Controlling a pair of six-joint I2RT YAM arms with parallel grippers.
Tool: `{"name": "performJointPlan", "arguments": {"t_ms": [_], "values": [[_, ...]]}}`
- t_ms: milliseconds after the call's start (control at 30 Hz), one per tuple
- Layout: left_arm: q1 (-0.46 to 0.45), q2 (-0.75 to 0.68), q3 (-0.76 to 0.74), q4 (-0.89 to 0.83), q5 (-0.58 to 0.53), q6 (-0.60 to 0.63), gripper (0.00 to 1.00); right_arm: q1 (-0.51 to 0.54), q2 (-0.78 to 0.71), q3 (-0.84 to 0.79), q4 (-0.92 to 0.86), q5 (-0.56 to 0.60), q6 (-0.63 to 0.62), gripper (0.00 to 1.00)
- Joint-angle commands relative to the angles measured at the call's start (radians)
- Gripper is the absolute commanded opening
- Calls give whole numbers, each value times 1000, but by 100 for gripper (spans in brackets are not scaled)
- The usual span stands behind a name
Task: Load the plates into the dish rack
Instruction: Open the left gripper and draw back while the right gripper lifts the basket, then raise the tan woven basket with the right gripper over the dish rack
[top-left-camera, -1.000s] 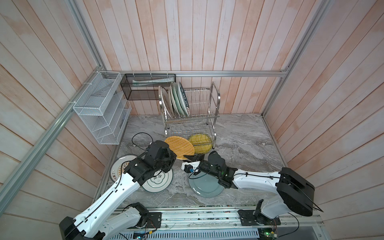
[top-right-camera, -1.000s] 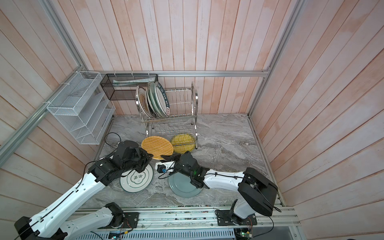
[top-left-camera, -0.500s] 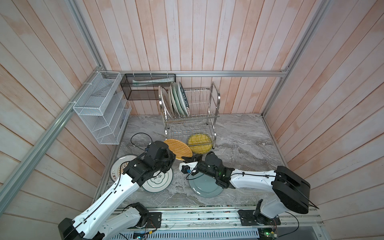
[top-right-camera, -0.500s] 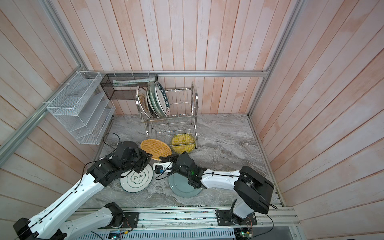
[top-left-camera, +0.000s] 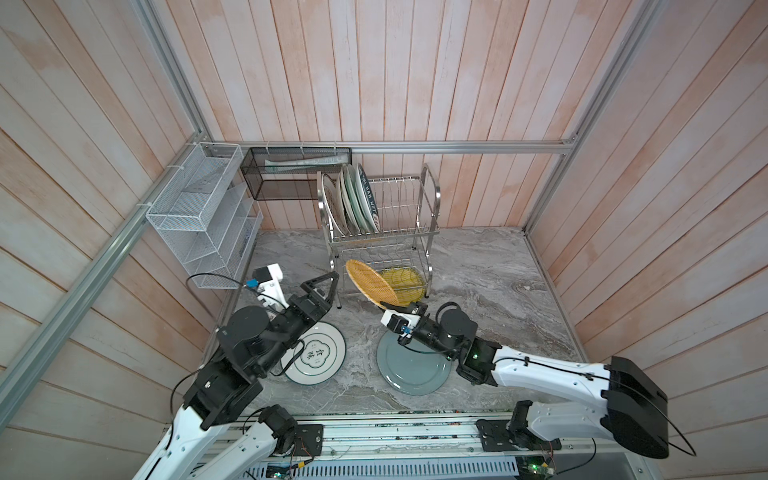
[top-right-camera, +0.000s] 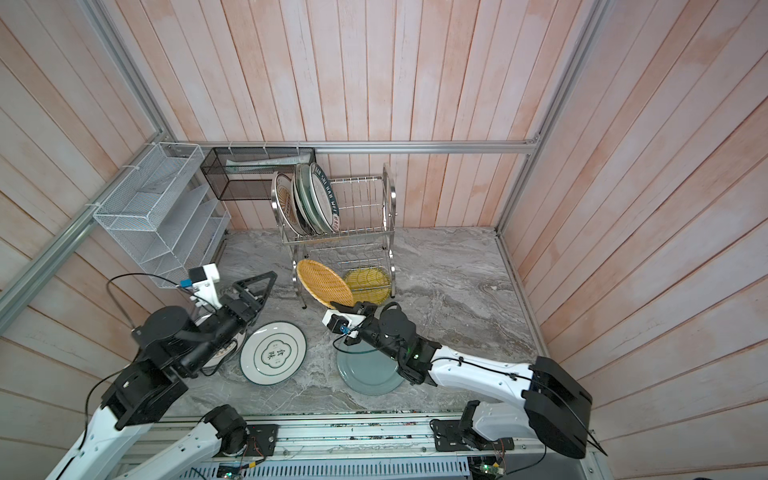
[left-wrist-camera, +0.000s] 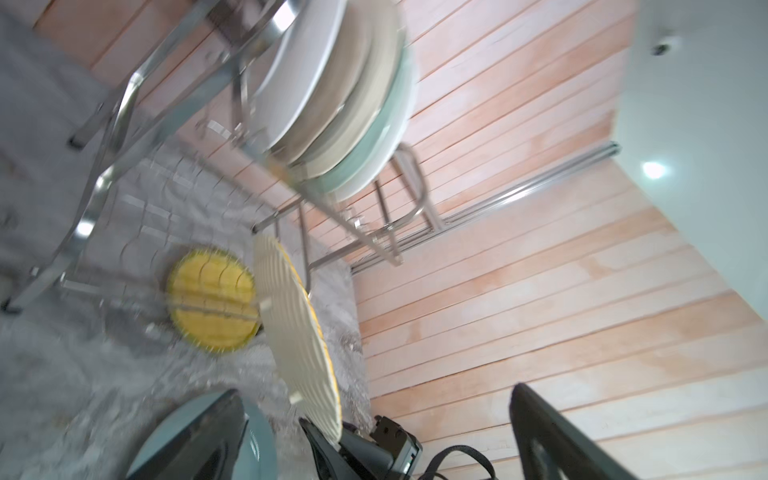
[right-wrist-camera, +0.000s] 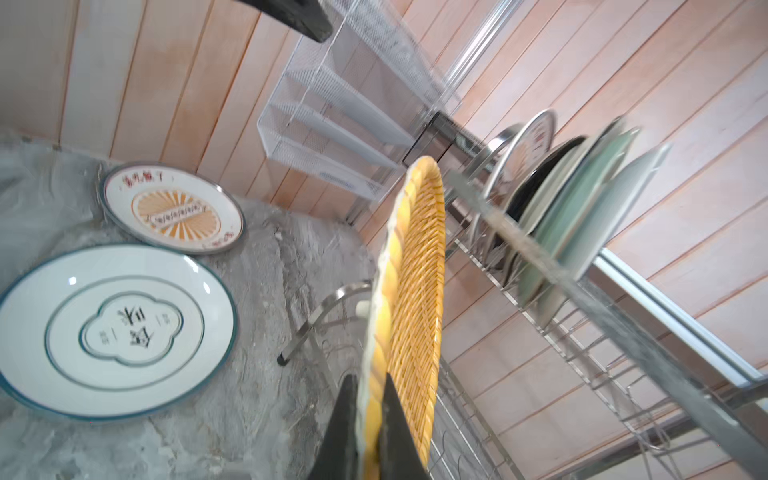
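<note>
Plate (top-left-camera: 370, 282), round, yellow basket-weave

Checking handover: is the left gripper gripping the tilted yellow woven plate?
No, the left gripper stands open; the right gripper pinches the tilted yellow woven plate.

On the left of both top views you have a white mesh tiered organiser (top-left-camera: 199, 216) set against the side wall's aluminium rail (top-left-camera: 104, 249). Just beside it in the back corner, a black mesh basket (top-left-camera: 291, 183) hangs under the back rail (top-left-camera: 457, 146), with something pale and flat (top-left-camera: 307, 161) lying inside. Under it all you see a grey marbled tabletop (top-left-camera: 478, 270), closed in on three sides by pinkish wooden plank walls (top-left-camera: 395, 70).
</note>
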Motion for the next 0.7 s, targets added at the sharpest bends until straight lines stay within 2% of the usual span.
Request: {"name": "performJointPlan", "arguments": {"t_ms": [0, 100, 233, 400, 533, 667], "values": [[-1, -37, 22, 58, -11, 298, 100, 45, -96, 31, -3, -7, 135, 0], [-1, -76, 26, 47, -22, 418, 100, 61, -129, 138, -77, 79, 253, 0], [0, -161, -55, 111, -67, 564, 100, 58, -118, 305, -153, 108, 341, 0], [0, -273, -224, 202, -109, 717, 100, 53, -11, 567, -257, 138, 362, 0], [0, -344, -372, 267, -60, 758, 100, -22, 91, 754, -328, 117, 430, 0], [0, -385, -473, 319, -32, 748, 100, -198, 214, 954, -458, 12, 612, 0]]}}
